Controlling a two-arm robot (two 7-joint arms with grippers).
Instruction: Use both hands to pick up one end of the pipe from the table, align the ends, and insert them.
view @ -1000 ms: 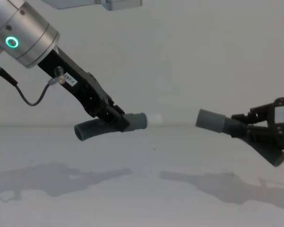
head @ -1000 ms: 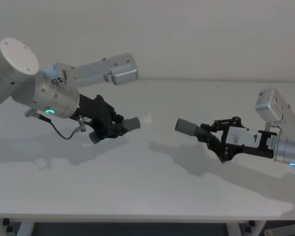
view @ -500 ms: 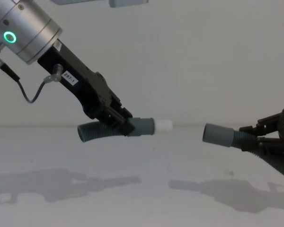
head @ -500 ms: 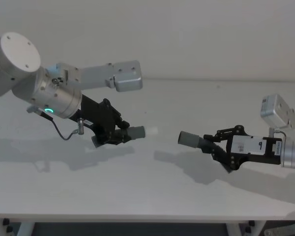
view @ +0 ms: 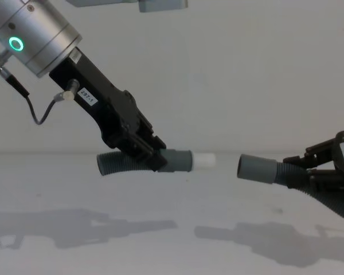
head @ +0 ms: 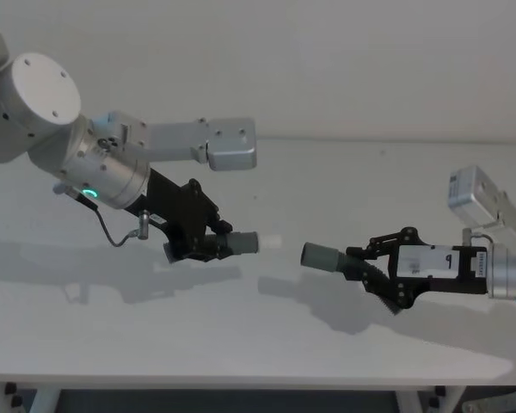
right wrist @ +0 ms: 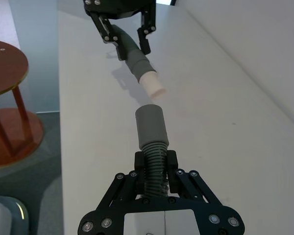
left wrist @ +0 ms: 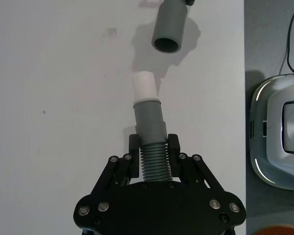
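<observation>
My left gripper (head: pixel 203 242) is shut on the ribbed body of one pipe piece (view: pixel 118 164), held above the table (head: pixel 267 344). Its grey cuff (view: pixel 175 161) ends in a short white section (view: pixel 204 160) that points right. My right gripper (head: pixel 377 268) is shut on the ribbed body of the other pipe piece (view: pixel 292 176), whose open grey cuff (view: pixel 256 169) points left. The two ends face each other across a small gap, nearly in line. The left wrist view shows the white tip (left wrist: pixel 143 86) just short of the other cuff (left wrist: pixel 167 32). The right wrist view has its cuff (right wrist: pixel 151 126) facing the white tip (right wrist: pixel 152 84).
Both arms cast shadows on the table below the pieces. Past the table's edge stand a white and grey machine base (left wrist: pixel 279 139) and a round brown stool (right wrist: pixel 5 66).
The left gripper has carried its piece to the right and a little lower. The right piece has shifted left and levelled. The gap between the two ends has narrowed.
</observation>
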